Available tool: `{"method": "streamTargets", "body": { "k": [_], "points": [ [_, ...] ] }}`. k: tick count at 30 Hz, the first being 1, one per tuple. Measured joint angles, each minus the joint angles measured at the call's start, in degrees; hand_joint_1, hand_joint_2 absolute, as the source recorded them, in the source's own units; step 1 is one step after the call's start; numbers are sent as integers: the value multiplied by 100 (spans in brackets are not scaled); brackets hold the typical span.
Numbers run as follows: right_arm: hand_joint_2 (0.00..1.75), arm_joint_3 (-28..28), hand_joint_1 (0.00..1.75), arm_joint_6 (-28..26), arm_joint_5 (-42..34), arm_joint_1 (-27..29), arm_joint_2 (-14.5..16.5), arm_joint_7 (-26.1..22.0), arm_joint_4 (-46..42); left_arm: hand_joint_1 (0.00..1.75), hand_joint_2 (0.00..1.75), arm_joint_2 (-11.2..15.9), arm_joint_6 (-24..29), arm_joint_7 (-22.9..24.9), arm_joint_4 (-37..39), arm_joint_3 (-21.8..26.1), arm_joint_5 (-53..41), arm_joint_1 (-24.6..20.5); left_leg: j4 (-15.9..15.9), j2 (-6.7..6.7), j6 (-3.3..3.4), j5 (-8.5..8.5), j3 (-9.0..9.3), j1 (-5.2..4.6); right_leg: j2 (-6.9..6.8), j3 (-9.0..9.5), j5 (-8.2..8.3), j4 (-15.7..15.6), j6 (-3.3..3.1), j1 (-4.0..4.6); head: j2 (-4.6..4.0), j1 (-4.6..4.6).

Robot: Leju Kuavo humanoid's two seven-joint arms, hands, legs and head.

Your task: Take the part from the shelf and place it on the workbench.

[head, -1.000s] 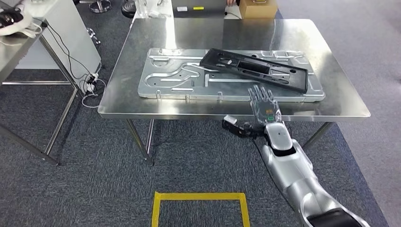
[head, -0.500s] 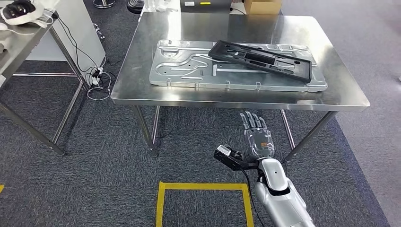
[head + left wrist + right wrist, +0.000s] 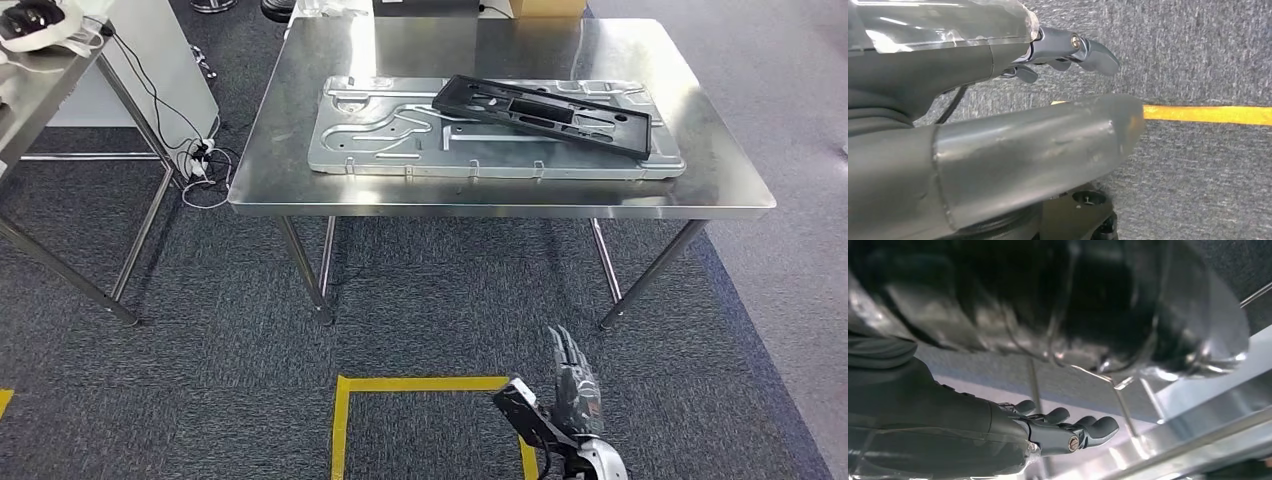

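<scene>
A long black plastic part [image 3: 545,113] lies slanted across a large silver pressed-metal plate [image 3: 380,135] on the steel workbench [image 3: 705,160]. My right hand [image 3: 575,398] hangs low in front of the bench, well below its edge, with fingers straight and spread and nothing in it. In the right wrist view the same hand [image 3: 1058,432] points its fingers toward the bench's legs. My left hand [image 3: 1068,50] hangs over the carpet with nothing held, its thumb thick across the left wrist view.
Yellow tape [image 3: 420,384] marks a square on the grey carpet near my feet, and a strip of tape [image 3: 1208,114] lies under my left hand. A second steel table [image 3: 40,95] stands at the left with cables [image 3: 200,165] on the floor beside it.
My right arm has dropped from the bench's front edge down toward the floor, the hand still spread. The view has shifted a little; the black part and plate lie as before.
</scene>
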Motion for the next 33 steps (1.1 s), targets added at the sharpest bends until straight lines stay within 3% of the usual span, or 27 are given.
{"method": "streamTargets", "body": {
  "k": [3,4,5,6,9,11,15,17,19,20,21,22,23,25,27,29,30,31,33],
  "points": [
    [0,-893,0,37,-356,151,256,-565,812,0,0,-8,65,-6,0,147,32,7,941,-17,-93,-524,-414,49,-40,7,28,-45,-44,-22,0,-2],
    [0,-1268,0,32,-392,183,333,-691,1187,0,0,-11,81,-4,0,189,32,14,1232,-16,-122,-622,-545,74,-67,-4,26,-35,-42,-26,0,-2],
    [0,-1636,0,23,-389,196,389,-731,1604,0,0,-13,94,-2,0,229,32,21,1336,-14,-150,-604,-592,99,-98,-16,21,-18,-37,-34,0,-3],
    [0,-1972,0,14,-373,194,421,-692,2020,0,0,-13,108,1,0,265,31,26,1251,-9,-174,-496,-549,123,-118,-27,13,4,-24,-47,0,-3],
    [0,-2984,0,48,-417,144,528,-94,3321,0,0,-19,149,10,0,371,31,10,283,150,-231,-39,-70,167,-207,-57,-55,141,83,-71,0,-5],
    [0,-3549,0,114,-516,128,625,420,3949,0,0,-27,161,17,-1,428,31,-5,-11,226,-174,20,48,157,-261,-75,-89,224,160,-48,0,2],
    [0,-4223,0,596,-699,-24,765,1359,4700,0,0,-41,185,28,-2,507,36,-16,-31,116,22,89,8,125,-269,-86,-121,270,284,-81,0,8],
    [0,-4470,0,960,-723,-71,784,1576,4943,0,0,-61,221,44,-2,537,39,-27,-49,48,105,145,-17,130,-133,-246,-433,660,325,-94,0,9],
    [0,-4649,0,1180,-732,-96,782,1596,5116,0,0,-82,253,56,-2,572,40,-31,-45,-35,147,187,-70,104,-25,-565,-863,1421,325,-90,0,9],
    [0,-4723,0,1202,-735,-107,782,1592,5184,0,0,-91,261,58,-2,590,38,-30,-43,-87,157,206,-95,86,-8,-692,-985,1737,313,-85,0,9],
    [0,-4782,0,1173,-734,-117,785,1587,5234,0,0,-96,261,60,-2,602,37,-27,-42,-150,158,222,-113,69,4,-723,-983,1853,287,-78,0,10],
    [0,-4832,0,1105,-732,-127,797,1574,5277,0,0,-98,256,60,-2,610,35,-25,-41,-221,155,237,-123,54,24,-639,-870,1735,248,-64,0,10],
    [0,-4871,0,1027,-728,-139,811,1552,5311,0,0,-99,250,59,-2,614,34,-24,-41,-291,152,250,-126,42,71,-456,-683,1413,195,-46,0,9],
    [0,-4929,0,911,-715,-162,834,1472,5362,0,0,-109,233,52,-2,618,30,-30,-39,-408,132,276,-137,40,351,-27,-371,588,51,0,0,7],
    [0,-4975,0,867,-703,-190,841,1383,5401,0,0,-124,220,38,-2,622,29,-44,-41,-502,82,308,-168,68,526,163,-284,182,-36,39,0,12],
    [0,-5014,0,854,-693,-234,856,1327,5432,0,0,-130,209,26,-2,630,29,-49,-67,-597,9,347,-196,78,424,184,-248,113,-45,41,0,19],
    [0,-5031,0,855,-690,-256,868,1315,5445,0,0,-131,207,23,-2,637,28,-48,-53,-565,-18,334,-212,73,356,207,-215,53,-45,24,0,16],
    [0,-5046,0,856,-687,-268,879,1306,5459,0,0,-131,207,22,-2,643,28,-49,34,-475,-42,257,-259,65,280,230,-179,-13,-54,2,0,11],
    [0,-5071,0,865,-685,-272,894,1300,5482,0,0,-131,211,22,-2,654,29,-55,557,-224,-84,-93,-500,71,106,245,-131,-96,-66,-19,0,1]
  ]
}}
